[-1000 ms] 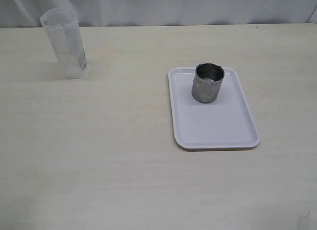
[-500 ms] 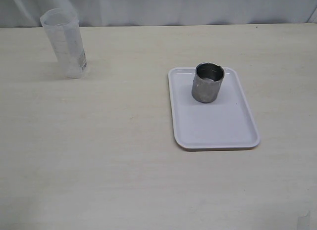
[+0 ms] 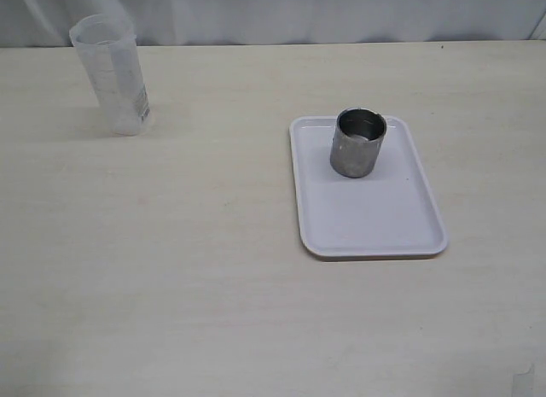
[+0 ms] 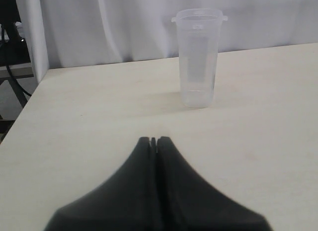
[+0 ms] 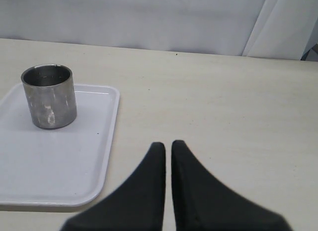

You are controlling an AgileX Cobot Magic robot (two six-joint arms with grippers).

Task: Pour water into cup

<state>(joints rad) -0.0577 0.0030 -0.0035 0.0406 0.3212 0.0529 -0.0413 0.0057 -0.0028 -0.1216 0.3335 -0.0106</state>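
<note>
The steel cup (image 3: 357, 143) stands upright at the far end of a white tray (image 3: 375, 222), right of the table's middle. A tall translucent plastic beaker (image 3: 111, 72) stands upright at the far left. A faint level of clear water (image 4: 197, 94) shows near its bottom. In the left wrist view, my left gripper (image 4: 153, 139) is shut and empty, with the beaker (image 4: 198, 57) some way ahead of it. In the right wrist view, my right gripper (image 5: 168, 144) is shut with a hairline gap and empty, beside the tray (image 5: 49, 166), apart from the cup (image 5: 48, 96). Neither gripper shows in the exterior view.
The pale wooden table (image 3: 188, 269) runs up to a white curtain (image 3: 299, 13) at the back. In the left wrist view the table's side edge (image 4: 27, 109) lies far to the left of the beaker, with a white post (image 4: 32, 32) beyond it.
</note>
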